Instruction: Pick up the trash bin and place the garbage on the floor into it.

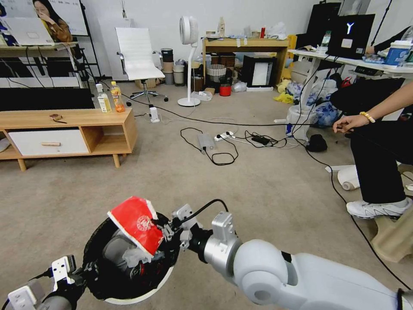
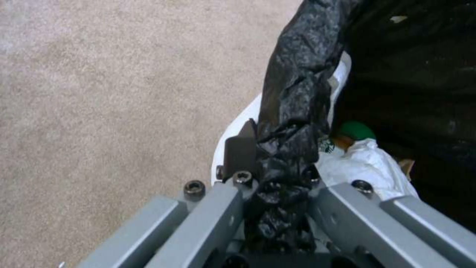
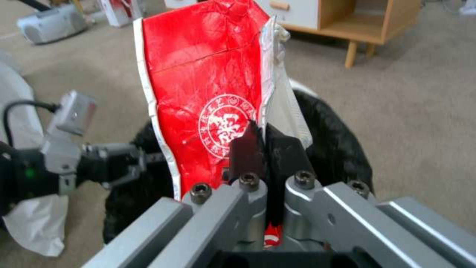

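The trash bin (image 1: 148, 289), white with a black bag lining, hangs low at the front left. My left gripper (image 1: 87, 270) is shut on its rim; in the left wrist view the fingers (image 2: 243, 149) pinch the crinkled bag edge (image 2: 292, 93). Garbage lies inside: a green cap (image 2: 355, 130) and white tissue (image 2: 369, 165). My right gripper (image 1: 161, 230) is shut on the flat red packet (image 1: 135, 220) and holds it tilted just above the bin's opening. The right wrist view shows the packet (image 3: 198, 74) with its white logo, clamped at the lower edge by the gripper (image 3: 263, 145), over the bag (image 3: 337, 149).
A low wooden cabinet (image 1: 64, 118) stands at the left with two upright drink bottles (image 1: 109, 98) on it. Cables and a power strip (image 1: 223, 137) lie mid-floor. A seated person's leg and shoe (image 1: 378, 207) are at the right. Bare carpet (image 1: 266, 193) lies ahead.
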### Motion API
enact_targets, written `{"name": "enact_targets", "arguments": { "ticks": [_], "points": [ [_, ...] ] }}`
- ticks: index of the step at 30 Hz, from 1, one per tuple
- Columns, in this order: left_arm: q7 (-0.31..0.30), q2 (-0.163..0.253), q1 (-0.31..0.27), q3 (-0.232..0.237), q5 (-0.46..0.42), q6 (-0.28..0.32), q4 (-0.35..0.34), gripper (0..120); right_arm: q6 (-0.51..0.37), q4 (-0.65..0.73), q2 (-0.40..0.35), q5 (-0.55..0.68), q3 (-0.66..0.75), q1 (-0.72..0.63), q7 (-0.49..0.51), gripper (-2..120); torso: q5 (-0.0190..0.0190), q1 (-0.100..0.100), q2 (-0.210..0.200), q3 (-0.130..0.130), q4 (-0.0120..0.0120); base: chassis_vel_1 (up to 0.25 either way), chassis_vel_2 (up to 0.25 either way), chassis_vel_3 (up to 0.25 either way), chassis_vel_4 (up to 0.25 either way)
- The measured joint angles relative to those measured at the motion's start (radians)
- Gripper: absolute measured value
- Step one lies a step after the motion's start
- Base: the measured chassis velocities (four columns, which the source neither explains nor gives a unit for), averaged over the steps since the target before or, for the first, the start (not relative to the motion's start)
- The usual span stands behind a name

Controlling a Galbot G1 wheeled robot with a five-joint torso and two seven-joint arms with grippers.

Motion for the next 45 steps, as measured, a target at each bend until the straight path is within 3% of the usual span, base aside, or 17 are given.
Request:
{"name": "enact_targets", "arguments": {
  "ticks": [28,31,33,37,39,45],
  "points": [
    [0.005,-0.001,-0.009,0.001,-0.003,0.000,0.021,1,-0.015,-0.149,0.072,-0.073,-0.055,-0.063,0.023,0,0.0001,0.000,0.000,0.000,0.0000,0.000,0.000,0.000,0.000],
    [0.005,-0.001,-0.010,0.001,-0.004,0.000,0.024,1,-0.017,-0.149,0.073,-0.072,-0.055,-0.061,0.024,4,0.0000,0.000,0.000,0.000,0.0000,0.000,0.000,0.000,0.000],
    [0.006,0.000,-0.014,0.002,-0.004,0.000,0.030,1,-0.019,-0.145,0.074,-0.070,-0.049,-0.060,0.026,17,0.0001,0.000,0.000,0.000,0.0000,0.000,0.000,0.000,0.000],
    [0.006,0.000,-0.015,0.003,-0.004,0.000,0.033,1,-0.020,-0.140,0.071,-0.069,-0.044,-0.060,0.027,25,0.0001,0.000,0.000,0.000,0.0000,0.000,0.000,0.000,0.000],
    [0.006,0.001,-0.017,0.004,-0.004,0.000,0.036,1,-0.023,-0.127,0.066,-0.064,-0.035,-0.062,0.029,39,0.0001,0.000,0.000,0.000,0.0000,0.000,0.000,0.000,0.000],
    [0.006,0.001,-0.019,0.004,-0.003,0.000,0.038,1,-0.026,-0.116,0.064,-0.061,-0.030,-0.062,0.031,57,0.0001,0.000,0.000,0.000,0.0000,0.000,0.000,0.000,0.000]
  ]
}}
